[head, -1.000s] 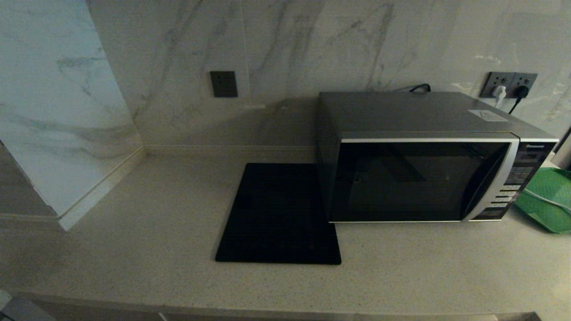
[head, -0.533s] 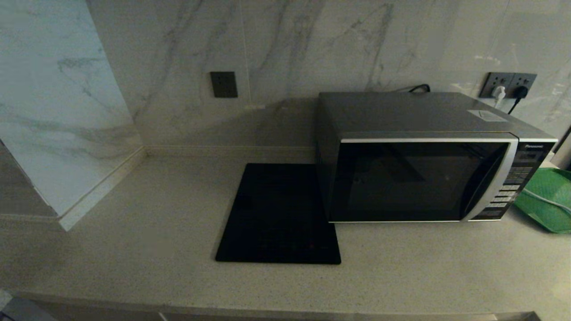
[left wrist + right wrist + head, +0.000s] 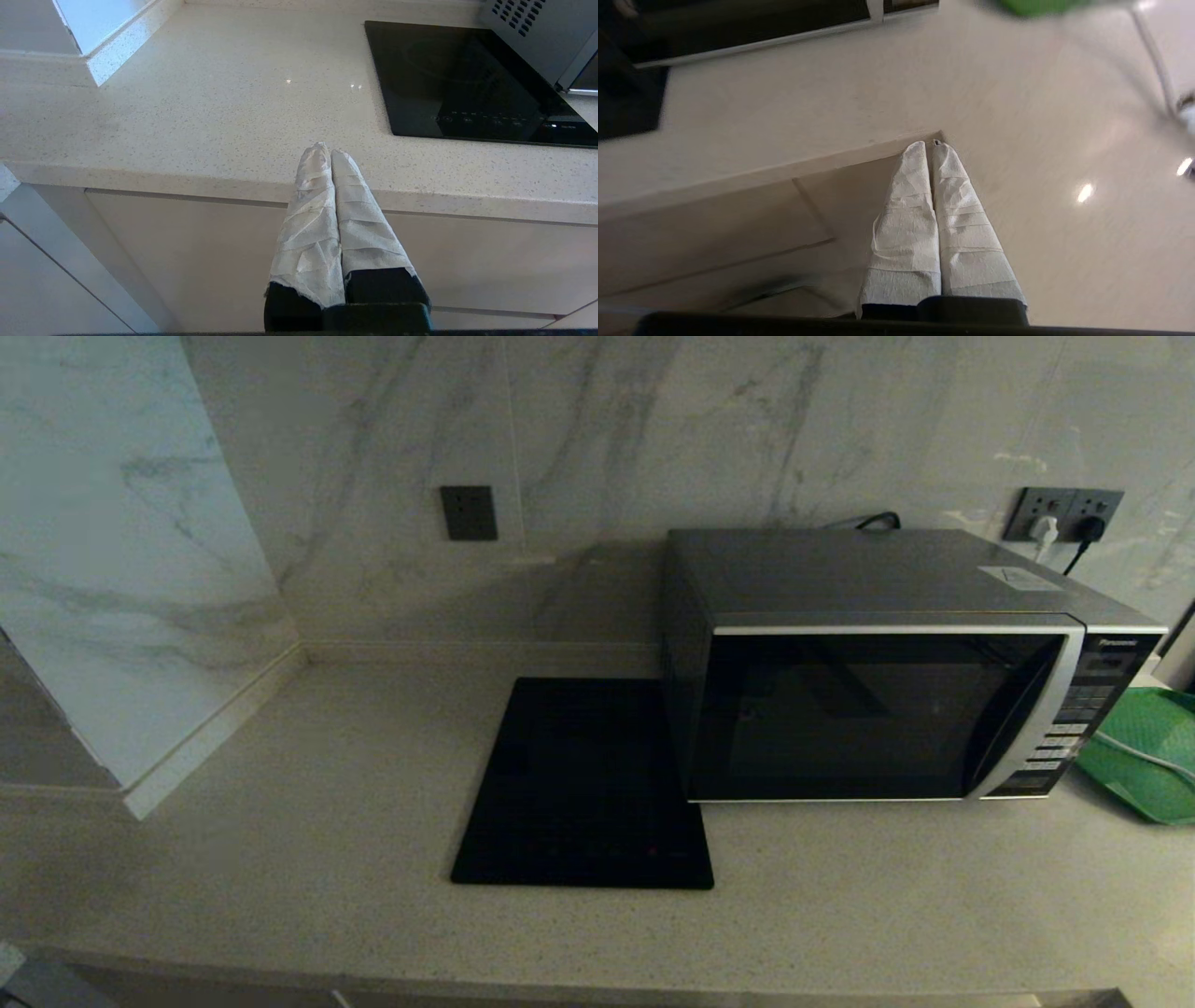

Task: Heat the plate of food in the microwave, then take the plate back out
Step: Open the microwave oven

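The silver-grey microwave [image 3: 887,672] stands at the right of the counter with its dark glass door closed; nothing shows through the glass. The plate of food is out of view. Neither arm shows in the head view. My left gripper [image 3: 326,151] is shut and empty, hanging just off the counter's front edge. Its white-wrapped fingers [image 3: 308,219] press together. My right gripper [image 3: 930,145] is also shut and empty, low by the counter's front edge at the right. A strip of the microwave's door [image 3: 752,23] shows beyond it.
A flat black square slab [image 3: 583,784] lies on the counter, against the microwave's left side. A green tray [image 3: 1153,756] sits to the microwave's right. Marble walls close off the back and left. Wall sockets [image 3: 1064,513] hold the plugs behind the microwave.
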